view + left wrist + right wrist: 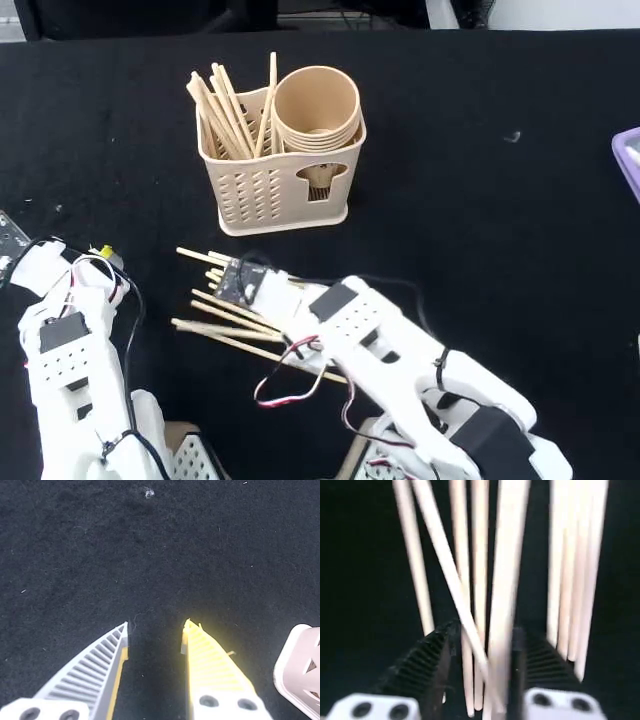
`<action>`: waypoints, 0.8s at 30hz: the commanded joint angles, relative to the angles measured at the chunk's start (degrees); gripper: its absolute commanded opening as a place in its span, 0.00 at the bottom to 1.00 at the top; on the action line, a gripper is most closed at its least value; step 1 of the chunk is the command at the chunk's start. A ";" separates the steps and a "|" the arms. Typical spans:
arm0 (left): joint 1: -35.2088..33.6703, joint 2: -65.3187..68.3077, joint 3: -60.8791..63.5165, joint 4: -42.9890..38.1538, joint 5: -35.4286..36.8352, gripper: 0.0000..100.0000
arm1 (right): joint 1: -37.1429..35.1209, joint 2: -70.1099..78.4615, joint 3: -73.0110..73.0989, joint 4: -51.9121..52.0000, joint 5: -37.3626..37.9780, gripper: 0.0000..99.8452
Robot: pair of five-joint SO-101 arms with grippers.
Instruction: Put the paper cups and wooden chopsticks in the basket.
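Our right gripper point(485, 630) stands half open around some pale wooden chopsticks point(505, 555) lying near the beige plastic basket point(255, 195) (left gripper point(155, 630) open, empty). We should squeeze gently, mid-stick.

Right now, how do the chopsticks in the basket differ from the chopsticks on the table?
The chopsticks in the basket stand upright, leaning; the chopsticks on the table lie flat, fanned. The basket ones are untouched; the right gripper straddles some table ones. Both are pale wood.
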 commanded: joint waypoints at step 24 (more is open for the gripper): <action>-0.40 -1.05 -1.27 -1.05 0.44 0.18 | -8.26 0.04 2.42 -8.79 -5.19 0.22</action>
